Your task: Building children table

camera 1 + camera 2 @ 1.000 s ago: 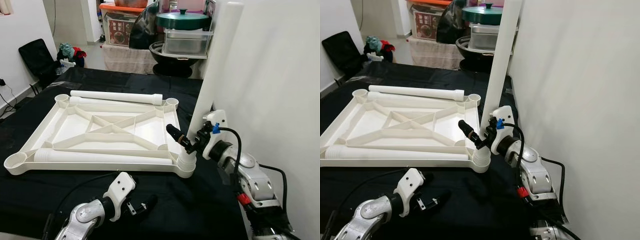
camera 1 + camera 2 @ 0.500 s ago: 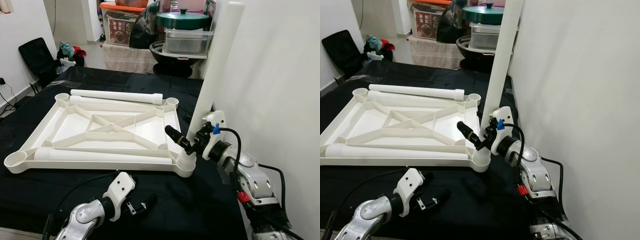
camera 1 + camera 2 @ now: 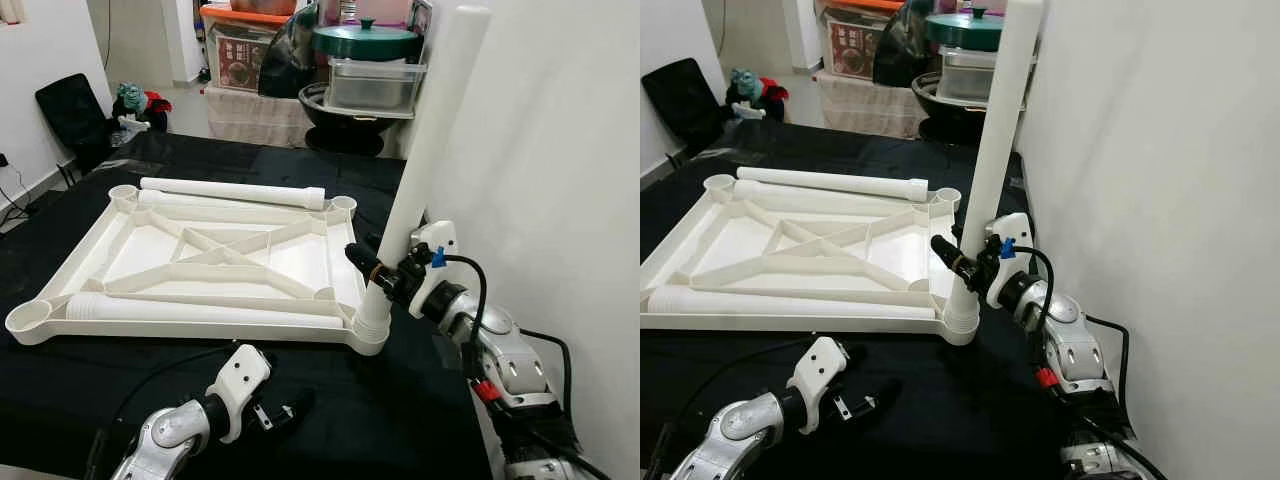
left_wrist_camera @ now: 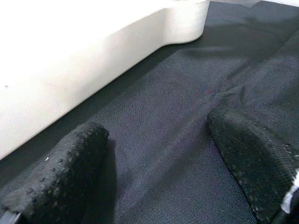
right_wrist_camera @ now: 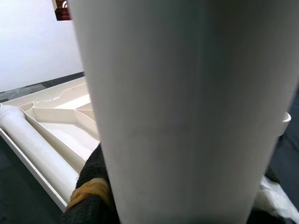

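White tabletop (image 3: 200, 262) lies underside-up on the black surface (image 3: 400, 400); one leg (image 3: 425, 150) stands in its near right corner socket, three spare legs (image 3: 230, 192) lie flat along the frame. Right gripper (image 3: 385, 275) has its jaws clamped low on the standing leg, while left gripper (image 4: 154, 154) rests on the cloth, jaws apart. Leg judged light, rigid, smooth hollow plastic: grip low near the socket to limit slip and tilt.

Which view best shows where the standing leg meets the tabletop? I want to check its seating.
The left eye view: the upright leg stands in the tabletop corner socket, right gripper on it. The right eye view matches; the right wrist view is too close.
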### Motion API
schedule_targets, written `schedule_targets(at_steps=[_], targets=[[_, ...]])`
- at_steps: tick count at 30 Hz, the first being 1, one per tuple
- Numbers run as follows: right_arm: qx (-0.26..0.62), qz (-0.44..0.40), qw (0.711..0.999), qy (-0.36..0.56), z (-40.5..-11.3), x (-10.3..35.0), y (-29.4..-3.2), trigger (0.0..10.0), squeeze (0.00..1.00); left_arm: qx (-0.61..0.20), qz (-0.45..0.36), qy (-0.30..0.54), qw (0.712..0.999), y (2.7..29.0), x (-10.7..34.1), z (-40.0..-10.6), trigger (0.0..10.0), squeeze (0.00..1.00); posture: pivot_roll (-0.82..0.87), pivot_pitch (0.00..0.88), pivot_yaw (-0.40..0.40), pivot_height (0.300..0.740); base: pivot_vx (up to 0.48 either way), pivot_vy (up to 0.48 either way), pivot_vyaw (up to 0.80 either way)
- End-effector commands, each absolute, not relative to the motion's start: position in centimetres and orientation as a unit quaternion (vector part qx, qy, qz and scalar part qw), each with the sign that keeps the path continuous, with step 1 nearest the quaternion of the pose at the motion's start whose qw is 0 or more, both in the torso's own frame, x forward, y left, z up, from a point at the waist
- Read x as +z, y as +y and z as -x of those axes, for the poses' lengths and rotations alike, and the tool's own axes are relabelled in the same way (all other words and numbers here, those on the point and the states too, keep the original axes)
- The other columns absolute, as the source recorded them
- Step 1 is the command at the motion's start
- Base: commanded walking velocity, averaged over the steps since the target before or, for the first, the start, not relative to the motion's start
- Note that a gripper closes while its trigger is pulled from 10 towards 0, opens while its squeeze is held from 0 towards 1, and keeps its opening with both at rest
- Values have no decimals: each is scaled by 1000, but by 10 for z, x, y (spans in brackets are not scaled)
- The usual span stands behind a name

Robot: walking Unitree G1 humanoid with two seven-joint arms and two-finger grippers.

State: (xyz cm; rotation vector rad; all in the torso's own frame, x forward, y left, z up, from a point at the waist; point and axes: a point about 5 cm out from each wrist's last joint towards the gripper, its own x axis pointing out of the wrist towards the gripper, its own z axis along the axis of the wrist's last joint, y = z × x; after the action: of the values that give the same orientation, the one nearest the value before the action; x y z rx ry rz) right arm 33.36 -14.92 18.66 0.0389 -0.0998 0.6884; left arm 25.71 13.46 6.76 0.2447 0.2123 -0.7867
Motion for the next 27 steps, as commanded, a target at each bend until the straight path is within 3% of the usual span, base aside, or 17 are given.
schedule_targets(at_steps=[1,10,16,21,23,27], targets=[[340,-20,938,-60,-335,191,-150,0,0,-384,-119,116,908,133,60,-253,10000,0,73,0,-117,740,0,0,0],[317,-14,947,-54,-335,191,-149,0,0,-386,-118,116,908,133,60,-253,10000,0,66,0,-117,740,0,0,0],[191,-18,981,12,-337,172,-151,0,0,-384,-118,116,909,134,59,-252,10000,0,68,0,-119,740,0,0,0],[139,-16,989,43,-334,161,-153,0,0,-383,-119,116,909,135,59,-252,10000,0,66,0,-114,740,0,0,0],[57,-29,996,65,-326,149,-154,0,0,-381,-121,116,909,136,60,-254,10000,0,66,0,-113,740,0,0,0],[21,-36,997,67,-320,144,-154,0,0,-380,-122,115,910,137,60,-255,10000,0,66,0,-110,740,0,0,0]])
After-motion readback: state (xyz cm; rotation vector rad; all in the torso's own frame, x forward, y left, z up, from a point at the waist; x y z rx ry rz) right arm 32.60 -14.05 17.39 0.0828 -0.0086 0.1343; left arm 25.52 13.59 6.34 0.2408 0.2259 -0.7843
